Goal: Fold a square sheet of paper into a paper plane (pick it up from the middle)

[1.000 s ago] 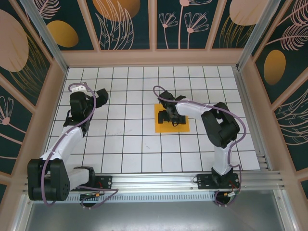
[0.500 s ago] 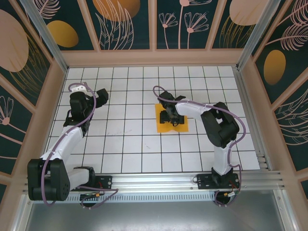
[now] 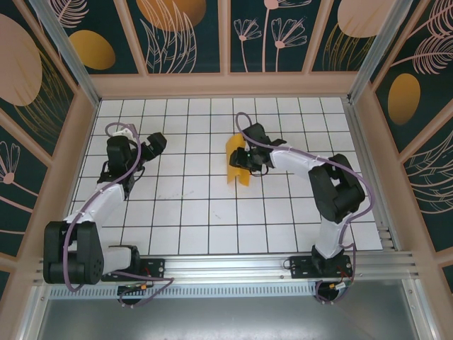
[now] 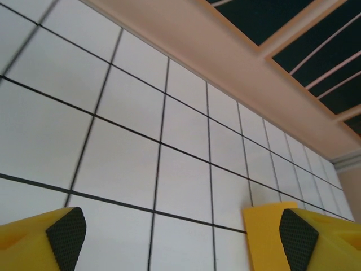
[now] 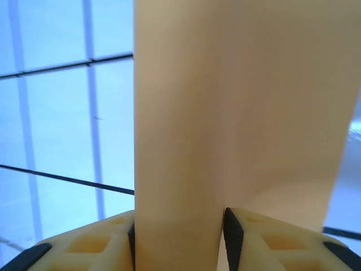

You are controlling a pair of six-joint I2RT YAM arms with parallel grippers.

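Above the worktop's middle, slightly toward its far edge, your right hand is pinching the square sheet of paper at its centre, and the sheet is drooping in a fold. Over the worktop's far left, your left hand is hanging wide open, holding nothing.

Watching from above: the left arm has its elbow folded down next to its base and the forearm stretched away up the left side. The left tool sits at the far end with its two fingers spread wide apart. The right arm is bent sharply at the elbow and reaches in toward the middle with the wrist turned left. The right tool is pinched on the square sheet of paper, one pad pressed against each side of the fold.
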